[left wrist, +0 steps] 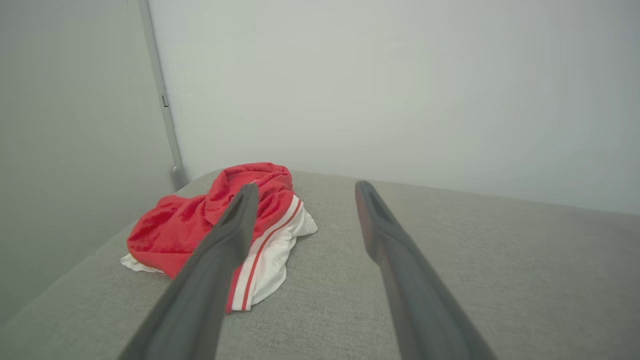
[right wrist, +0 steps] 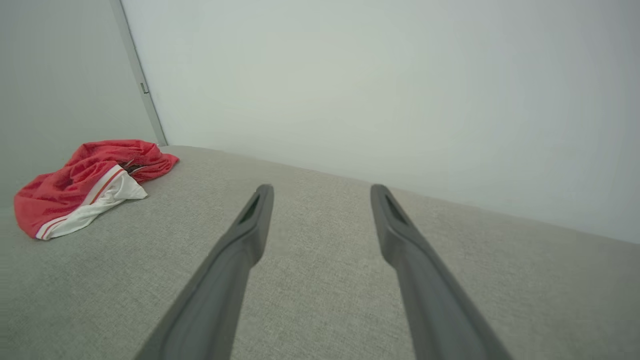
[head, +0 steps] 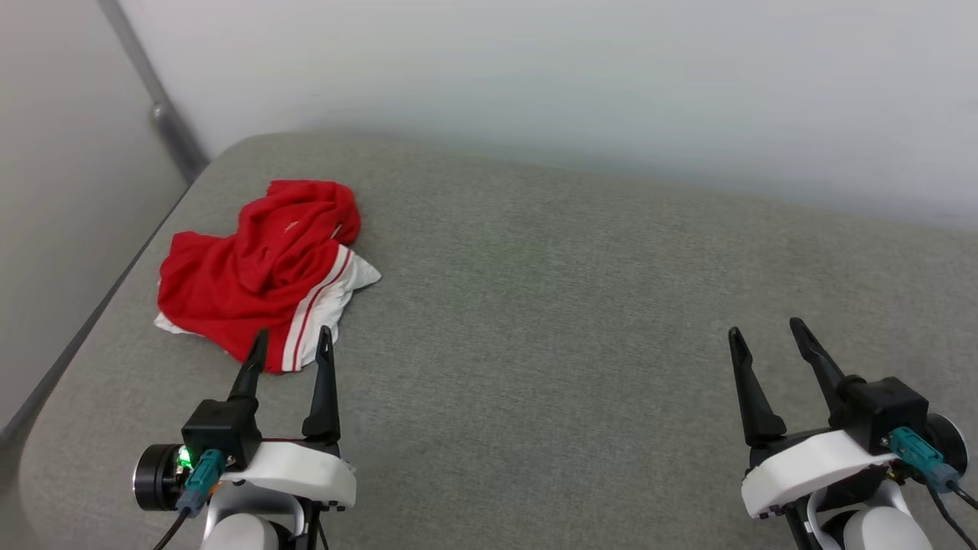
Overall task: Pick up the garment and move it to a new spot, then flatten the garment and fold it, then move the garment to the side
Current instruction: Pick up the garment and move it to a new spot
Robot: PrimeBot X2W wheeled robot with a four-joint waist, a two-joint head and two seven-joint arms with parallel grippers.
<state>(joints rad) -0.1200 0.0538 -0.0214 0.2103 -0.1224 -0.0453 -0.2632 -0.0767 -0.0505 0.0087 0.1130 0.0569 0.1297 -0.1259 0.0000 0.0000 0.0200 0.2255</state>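
The garment [head: 252, 267] is a crumpled red heap with a white, red-striped sleeve, lying at the far left of the grey padded surface [head: 550, 305]. From the left wrist the garment [left wrist: 190, 225] lies just ahead and left; from the right wrist the garment [right wrist: 80, 185] sits far off to the left. My left gripper [head: 293, 341] hovers open just in front of its near edge, fingers [left wrist: 225, 250] apart with nothing between them. My right gripper [head: 764, 330] stands open at the lower right, well away from the cloth, over bare fabric [right wrist: 320, 280].
A pale wall [head: 535, 76] runs behind the surface. A grey metal post [head: 153, 99] stands in the back left corner. The surface's left edge [head: 92, 321] drops off beside the garment.
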